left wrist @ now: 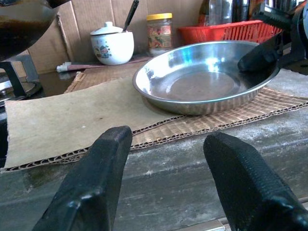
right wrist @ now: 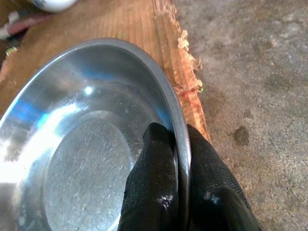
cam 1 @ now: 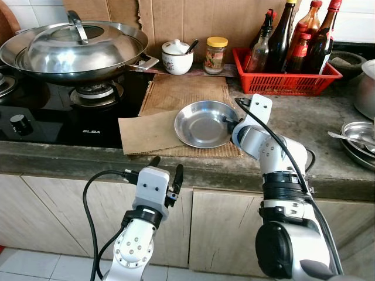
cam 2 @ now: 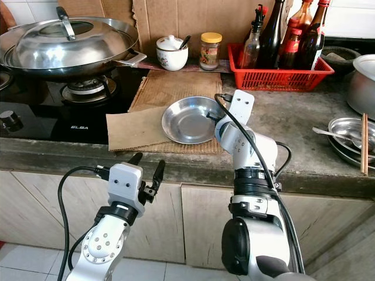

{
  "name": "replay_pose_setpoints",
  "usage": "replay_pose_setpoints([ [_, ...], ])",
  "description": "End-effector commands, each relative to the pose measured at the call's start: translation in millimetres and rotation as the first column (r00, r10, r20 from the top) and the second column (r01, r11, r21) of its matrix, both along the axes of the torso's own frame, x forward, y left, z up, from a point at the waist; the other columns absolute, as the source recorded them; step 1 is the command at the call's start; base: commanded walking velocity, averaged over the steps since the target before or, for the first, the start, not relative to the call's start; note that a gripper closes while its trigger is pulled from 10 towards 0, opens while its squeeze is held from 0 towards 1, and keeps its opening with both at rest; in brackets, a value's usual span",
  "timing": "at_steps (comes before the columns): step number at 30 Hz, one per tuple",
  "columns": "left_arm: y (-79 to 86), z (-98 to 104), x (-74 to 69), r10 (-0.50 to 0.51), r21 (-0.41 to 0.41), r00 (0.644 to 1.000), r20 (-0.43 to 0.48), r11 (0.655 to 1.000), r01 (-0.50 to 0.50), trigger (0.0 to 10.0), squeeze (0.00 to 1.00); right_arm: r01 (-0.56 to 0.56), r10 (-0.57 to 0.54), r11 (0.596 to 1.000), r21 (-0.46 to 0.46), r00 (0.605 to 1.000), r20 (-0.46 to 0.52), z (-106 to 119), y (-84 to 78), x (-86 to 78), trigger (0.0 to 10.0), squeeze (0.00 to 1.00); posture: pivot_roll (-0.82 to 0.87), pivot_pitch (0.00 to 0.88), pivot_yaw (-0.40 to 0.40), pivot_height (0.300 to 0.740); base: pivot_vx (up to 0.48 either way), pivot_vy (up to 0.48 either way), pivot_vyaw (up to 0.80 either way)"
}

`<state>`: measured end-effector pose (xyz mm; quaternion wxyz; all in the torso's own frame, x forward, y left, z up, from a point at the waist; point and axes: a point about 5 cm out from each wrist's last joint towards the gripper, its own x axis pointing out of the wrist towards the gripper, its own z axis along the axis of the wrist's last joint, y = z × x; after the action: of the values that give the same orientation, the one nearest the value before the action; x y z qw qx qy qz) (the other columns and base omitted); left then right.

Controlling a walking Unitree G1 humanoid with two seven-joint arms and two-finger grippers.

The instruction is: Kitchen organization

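The steel dish [cam 1: 206, 123] lies on a sheet of corrugated cardboard [cam 1: 176, 108] on the bench [cam 1: 293, 126], between the black gas stove [cam 1: 53, 111] and the bare grey part of the bench. It sits flat, with its hollow side up and nothing inside. It is round, so it has no long axis; only its rim can be taken.

The right pincer [right wrist: 179, 159] is at the rim on the side toward the red basket. It is pinching the rim: one finger is inside the dish and the other outside, pressed together on the thin metal edge. The dish therefore lies to the robot's left of this pincer, and the right arm is clearly the nearer one.

The left pincer [cam 1: 164, 175] hangs at about the same height, in front of the bench edge, with its fingers spread and holding nothing. The dish is ahead of it.

Behind the cardboard stand a white sugar pot [cam 1: 177, 57] and a jar [cam 1: 215, 55] with a yellow lid. The red basket [cam 1: 287, 79] of bottles is further to the right, and a covered wok [cam 1: 73, 50] rests on the stove. The next move is probably a lift by the rim, and the dish may tip because the hold is only on one edge.
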<state>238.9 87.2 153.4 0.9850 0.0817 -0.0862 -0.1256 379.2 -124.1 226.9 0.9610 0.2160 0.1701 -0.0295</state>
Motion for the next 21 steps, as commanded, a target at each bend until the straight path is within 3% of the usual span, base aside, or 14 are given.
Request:
replay_pose_setpoints([
  [1,0.6,1,-0.2,0.007,0.008,1.0,0.005,1.0,-0.008,10.0,0.0,0.053,-0.052,0.998,0.023,0.998,-0.017,-12,-5.0,-4.0,0.0,0.0,0.12,0.059,-0.052,0.74,0.0,0.0,0.0],
  [5,0.5,1,0.4,0.006,0.005,1.0,0.005,1.0,-0.006,10.0,0.0,0.067,-0.08,0.993,0.094,0.987,0.137,2,-4.1,-11.2,0.0,0.0,0.12,0.061,-0.046,0.74,0.0,0.0,0.0],
  [11,0.6,1,1.2,0.006,0.005,1.0,0.005,1.0,-0.006,10.0,0.0,0.076,-0.098,0.99,0.117,0.976,0.195,6,-3.8,-16.8,0.0,0.0,0.12,0.061,-0.043,0.74,0.0,0.0,0.0],
  [12,0.7,1,1.7,0.007,0.004,1.0,0.006,1.0,-0.007,10.0,0.0,0.093,-0.115,0.99,0.105,0.964,0.238,8,-6.3,-20.6,0.0,0.0,0.12,0.06,-0.04,0.74,0.0,0.0,0.0],
  [15,1.2,2,2.7,0.01,0.004,1.0,0.009,1.0,-0.01,10.0,0.0,0.196,-0.163,0.98,-0.027,0.877,0.452,21,-17.4,-40.4,0.0,0.0,0.12,0.059,-0.034,0.74,0.0,0.0,0.0],
  [20,1.2,2,2.7,0.01,0.002,1.0,0.009,1.0,-0.01,10.0,0.0,0.209,-0.154,0.976,-0.057,0.855,0.495,24,-18.9,-45.1,0.0,0.0,0.12,0.059,-0.034,0.74,0.0,0.0,0.0],
  [21,0.5,3,3.0,0.006,-0.004,1.0,0.012,1.0,-0.006,10.0,0.0,0.21,-0.084,0.963,-0.167,0.828,0.554,25,-16.0,-57.0,0.0,0.0,0.11,0.059,-0.031,0.74,0.0,0.0,0.0],
])
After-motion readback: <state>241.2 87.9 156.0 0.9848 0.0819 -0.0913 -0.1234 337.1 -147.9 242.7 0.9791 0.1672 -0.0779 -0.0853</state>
